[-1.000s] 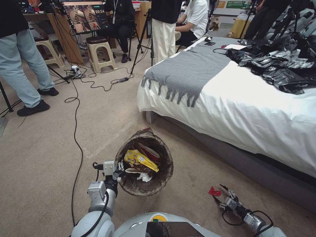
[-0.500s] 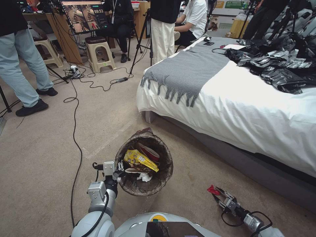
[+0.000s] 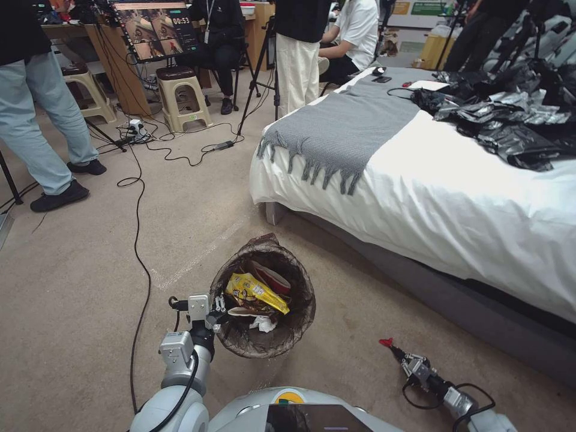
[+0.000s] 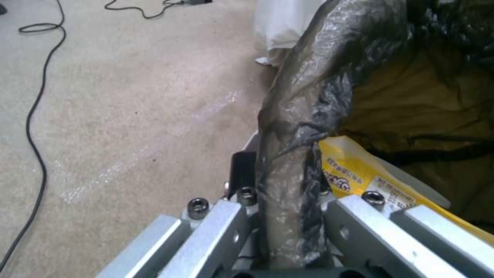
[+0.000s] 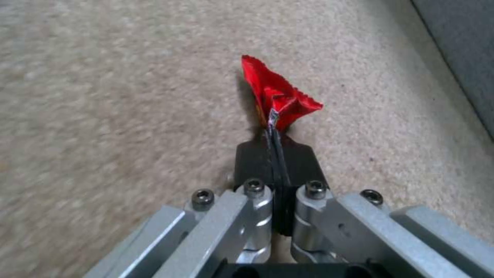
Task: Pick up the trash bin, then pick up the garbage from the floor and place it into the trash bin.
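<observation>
Left gripper (image 3: 217,306) clamps the lined rim of the bin (image 3: 264,297), which sits on the carpet (image 3: 90,282) beside the bed (image 3: 456,198) and holds a yellow wrapper (image 3: 255,291) and other litter. Right gripper (image 5: 275,154), low near the bed base, pinches a red scrap (image 5: 275,96) between closed fingers.

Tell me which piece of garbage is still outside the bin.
The small red crinkled wrapper scrap, pinched in the right claw just above the carpet; the yellow snack wrapper and white tissue already lie inside.
</observation>
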You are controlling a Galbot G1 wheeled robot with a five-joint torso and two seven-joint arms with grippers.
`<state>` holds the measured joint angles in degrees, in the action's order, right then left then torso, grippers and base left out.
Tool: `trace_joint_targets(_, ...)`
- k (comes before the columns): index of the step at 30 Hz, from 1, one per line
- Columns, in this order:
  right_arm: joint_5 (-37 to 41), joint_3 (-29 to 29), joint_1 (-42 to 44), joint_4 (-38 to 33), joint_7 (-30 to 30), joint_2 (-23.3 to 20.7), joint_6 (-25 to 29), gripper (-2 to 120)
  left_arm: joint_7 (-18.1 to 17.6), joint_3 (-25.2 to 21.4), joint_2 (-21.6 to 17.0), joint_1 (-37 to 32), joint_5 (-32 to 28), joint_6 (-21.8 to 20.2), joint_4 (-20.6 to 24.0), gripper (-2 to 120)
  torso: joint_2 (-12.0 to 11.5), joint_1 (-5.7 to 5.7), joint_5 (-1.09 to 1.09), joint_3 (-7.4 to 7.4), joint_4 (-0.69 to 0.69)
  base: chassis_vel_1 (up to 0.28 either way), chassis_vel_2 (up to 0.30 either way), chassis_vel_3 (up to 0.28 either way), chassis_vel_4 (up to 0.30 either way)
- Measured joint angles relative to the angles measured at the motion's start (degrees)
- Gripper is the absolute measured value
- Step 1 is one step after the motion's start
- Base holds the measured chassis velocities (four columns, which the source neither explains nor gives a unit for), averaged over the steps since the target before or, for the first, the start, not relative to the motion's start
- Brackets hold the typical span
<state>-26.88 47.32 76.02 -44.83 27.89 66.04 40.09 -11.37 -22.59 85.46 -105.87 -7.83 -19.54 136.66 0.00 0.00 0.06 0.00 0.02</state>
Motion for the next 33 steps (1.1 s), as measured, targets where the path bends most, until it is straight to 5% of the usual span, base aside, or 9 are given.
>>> trace_joint_targets(10, 4.2, -1.2, -3.4, 4.8, 1.5, -0.5, 0.0, 0, 0.0, -0.1, -0.1, -0.1, 0.0, 0.1, 0.0, 0, 0.0, 0.0, -0.09, 0.0, 0.0, 0.0, 0.0, 0.0, 0.0)
trace_joint_targets(19, 8.2, -2.1, -1.7, 1.7, 0.1, 0.0, 0.7, 0, 0.0, -0.1, -0.1, 0.2, -0.1, 0.1, -0.4, 0, 0.0, 0.0, 0.01, 0.0, -0.02, 0.0, 0.0, 0.0, 0.0)
trace_joint_targets(22, 17.3, -2.3, 3.8, -13.2, -4.0, 3.2, 1.5, 0, -0.1, -0.2, -0.2, 0.6, -0.3, 0.0, -0.8, 0, 0.0, 0.01, 0.01, 0.01, 0.0, 0.0, 0.0, 0.0, 0.0)
trace_joint_targets(24, 19.8, -2.3, 5.0, -16.8, -4.3, 3.8, 1.5, 0, -0.1, -0.2, -0.1, 0.6, -0.3, 0.0, -0.9, 0, 0.0, 0.01, 0.0, 0.01, 0.04, 0.0, 0.0, 0.0, 0.0)
trace_joint_targets(25, 26.4, -2.4, 8.1, -27.1, -4.6, 5.0, 1.3, 0, -0.1, -0.1, -0.2, 0.7, -0.3, -0.1, -1.0, 0, 0.0, 0.01, 0.0, 0.01, 0.01, 0.0, 0.0, 0.0, 0.0)
trace_joint_targets(26, 26.4, -2.4, 8.1, -27.1, -4.6, 5.0, 1.3, 0, -0.1, -0.1, -0.2, 0.7, -0.3, -0.1, -1.0, 0, 0.0, 0.01, 0.0, 0.01, 0.01, 0.0, 0.0, 0.0, 0.0)
trace_joint_targets(29, 42.2, -6.0, 16.0, -53.3, -4.0, 5.5, -1.1, 0, -0.1, 0.3, -0.6, 0.9, -0.3, -0.1, -1.8, 0, 0.0, 0.01, -0.06, 0.0, -0.03, 0.0, 0.0, 0.0, 0.0)
trace_joint_targets(33, 50.1, -9.4, 18.9, -63.6, -1.1, 4.7, -3.5, 0, 0.0, 0.8, -0.9, 1.1, -0.2, -0.1, -2.2, 0, 0.0, 0.0, -0.09, 0.0, 0.0, 0.0, 0.0, 0.0, 0.0)
